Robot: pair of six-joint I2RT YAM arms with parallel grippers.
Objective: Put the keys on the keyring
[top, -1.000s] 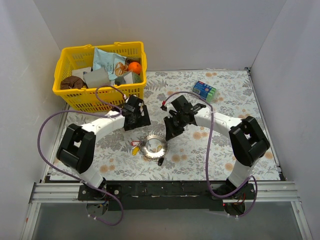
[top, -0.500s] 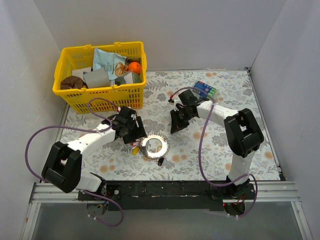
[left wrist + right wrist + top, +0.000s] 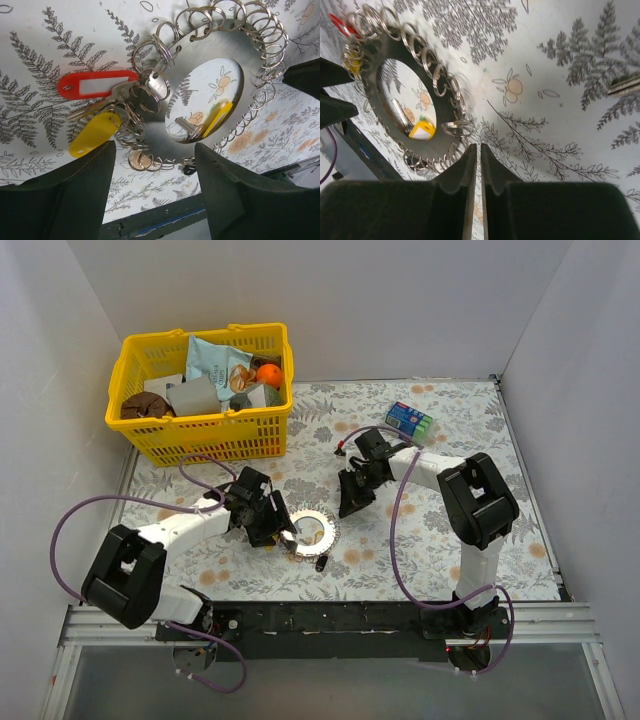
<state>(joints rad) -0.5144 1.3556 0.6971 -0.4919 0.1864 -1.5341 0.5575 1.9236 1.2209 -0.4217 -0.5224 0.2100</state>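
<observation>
So it's plain white walls (image 3: 400, 300) boxing in the surface (image 3: 460, 420), which has a white cloth with grey ferns and orange flowers. Soft, even light.

Top view: red key unseen, yellow key partly hidden beneath left jaws.

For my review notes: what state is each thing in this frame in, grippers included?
keyring: flat on the table, not held.
red-tagged key: lying at its rim; hooked on or not, unclear.
yellow-tagged key: beside it, same.
small yellow key: loose, inside the keyring.
left gripper: open, straddling that rim.
right gripper: shut, empty.
basket: upright, full.
packet: lying on the table.
</observation>
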